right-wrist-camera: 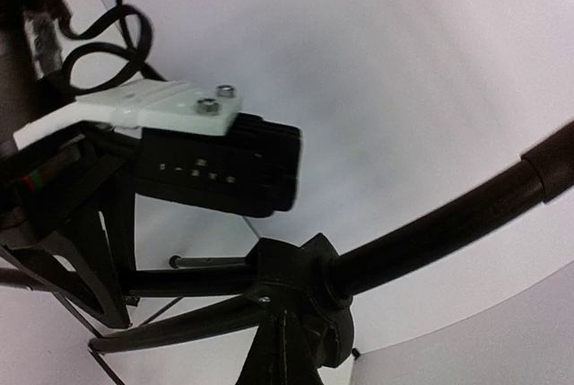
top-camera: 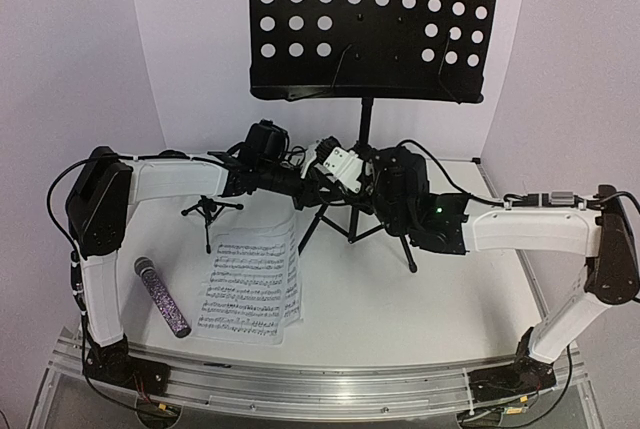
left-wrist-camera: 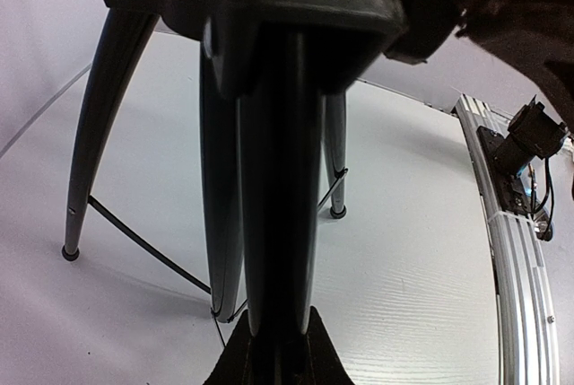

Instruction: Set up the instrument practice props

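now, left jaws clamp the music stand by one leg, right jaws closed at three o'clock. hold it upright, legs even.

Table: white top with a faint wood grain, matt, under soft even light. Backdrop wall: plain pale lilac-white panels standing round the far and side edges of the table. Rail: ribbed aluminium strip along the table's near edge.
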{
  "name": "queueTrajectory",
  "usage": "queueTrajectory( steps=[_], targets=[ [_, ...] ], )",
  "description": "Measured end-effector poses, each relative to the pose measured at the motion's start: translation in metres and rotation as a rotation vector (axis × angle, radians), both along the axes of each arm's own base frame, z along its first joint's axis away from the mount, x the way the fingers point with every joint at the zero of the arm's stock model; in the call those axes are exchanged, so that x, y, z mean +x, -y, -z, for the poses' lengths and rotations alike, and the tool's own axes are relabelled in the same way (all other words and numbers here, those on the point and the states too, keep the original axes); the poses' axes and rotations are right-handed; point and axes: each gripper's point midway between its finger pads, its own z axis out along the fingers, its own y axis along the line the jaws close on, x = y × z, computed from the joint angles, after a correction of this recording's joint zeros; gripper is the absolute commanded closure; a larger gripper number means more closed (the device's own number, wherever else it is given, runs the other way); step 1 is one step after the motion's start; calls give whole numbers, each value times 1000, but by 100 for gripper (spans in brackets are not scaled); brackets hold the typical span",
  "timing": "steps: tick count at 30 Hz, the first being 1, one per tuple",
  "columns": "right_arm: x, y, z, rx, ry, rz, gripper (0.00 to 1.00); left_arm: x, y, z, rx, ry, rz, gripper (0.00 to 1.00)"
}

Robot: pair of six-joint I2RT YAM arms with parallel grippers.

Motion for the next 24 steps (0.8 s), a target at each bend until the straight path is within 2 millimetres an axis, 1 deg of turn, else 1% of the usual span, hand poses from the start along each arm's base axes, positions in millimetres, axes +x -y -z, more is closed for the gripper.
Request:
queueTrajectory(
  steps=[2, 7, 8, 11, 13, 18, 21, 24],
  targets=[
    [-1, 11, -7, 123, -18, 29, 100, 0, 0, 0, 0, 0, 0, 100],
    [8, 50, -34, 454, -37, 143, 100, 0, 0, 0, 0, 1, 2, 100],
    [10, 56, -35, 500, -48, 160, 100, 0, 0, 0, 0, 1, 2, 100],
    [10, 59, -27, 597, -104, 187, 100, 0, 0, 0, 0, 2, 4, 100],
    [11, 60, -24, 649, -129, 198, 98, -1, 0, 0, 0, 2, 4, 100],
    [6, 62, -18, 737, -179, 208, 90, -1, 0, 0, 0, 3, 5, 100],
    [-2, 70, -16, 772, -208, 211, 82, -1, 1, 0, -1, 4, 6, 92],
    [-10, 77, -14, 790, -240, 220, 75, -2, 1, 0, -3, 6, 11, 79]
  ],
)
